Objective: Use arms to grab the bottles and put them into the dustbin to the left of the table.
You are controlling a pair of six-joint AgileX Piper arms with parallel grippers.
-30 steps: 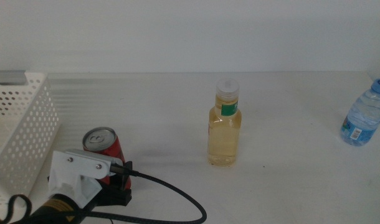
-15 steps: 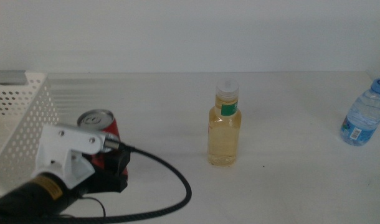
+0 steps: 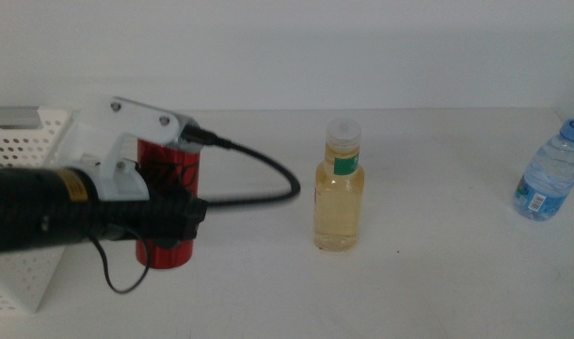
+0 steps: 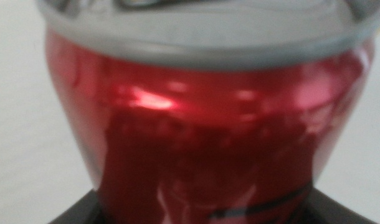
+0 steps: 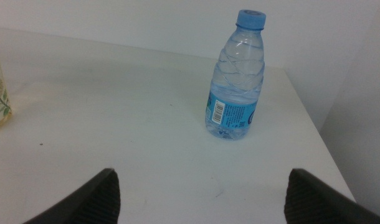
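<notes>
My left gripper (image 3: 174, 224) is shut on the red soda can (image 3: 170, 174) and holds it lifted above the table (image 3: 428, 282), right of the white perforated dustbin (image 3: 28, 146). The can fills the left wrist view (image 4: 202, 124), between the two jaw tips. The clear bottle of yellow liquid (image 3: 339, 188) stands upright at the table's middle. The small blue-capped water bottle (image 3: 550, 171) stands at the far right; in the right wrist view it (image 5: 238, 81) stands ahead of my open right gripper (image 5: 199, 196), which is out of the middle view.
The left arm's black cable (image 3: 268, 184) loops in the air toward the yellow bottle. The table's right edge (image 5: 314, 124) runs close to the water bottle. A grey wall rises behind the table.
My left gripper has lifted the red can off the table and raised it, the arm swinging up in front of the dustbin. The two bottles have not moved.
</notes>
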